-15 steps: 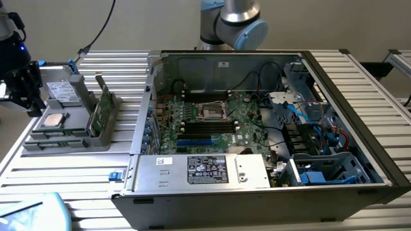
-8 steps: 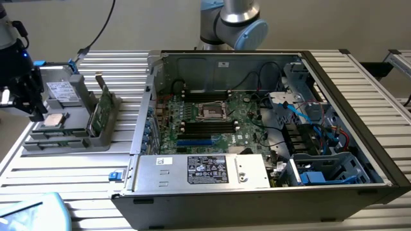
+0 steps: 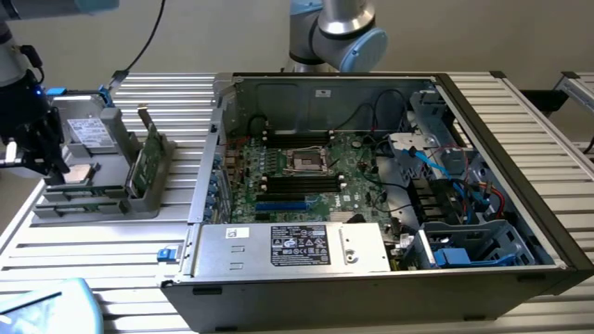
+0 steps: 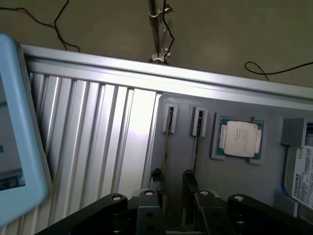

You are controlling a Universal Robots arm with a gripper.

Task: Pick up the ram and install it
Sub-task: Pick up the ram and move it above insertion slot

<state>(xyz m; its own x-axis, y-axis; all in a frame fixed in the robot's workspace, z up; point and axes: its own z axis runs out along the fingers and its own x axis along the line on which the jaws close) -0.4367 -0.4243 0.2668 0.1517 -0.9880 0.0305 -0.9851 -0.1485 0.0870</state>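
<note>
The black two-fingered hand (image 4: 172, 176) is partly open and empty. It hovers over the grey moulded parts tray (image 4: 230, 181), at nine o'clock from the open black computer case (image 3: 371, 299) in the exterior view. The ram (image 4: 167, 147), a long thin circuit-board stick on edge in a tray slot, lies just below. It seems to sit between the fingers, long axis along their gap. A twin stick (image 4: 195, 147) stands just beside.

An open computer case (image 3: 371, 174) lies on the slatted bench (image 3: 93, 250); beside it, a grey tray (image 3: 139, 205) holds a processor chip (image 4: 239, 138) and hard drive (image 3: 90, 131).
</note>
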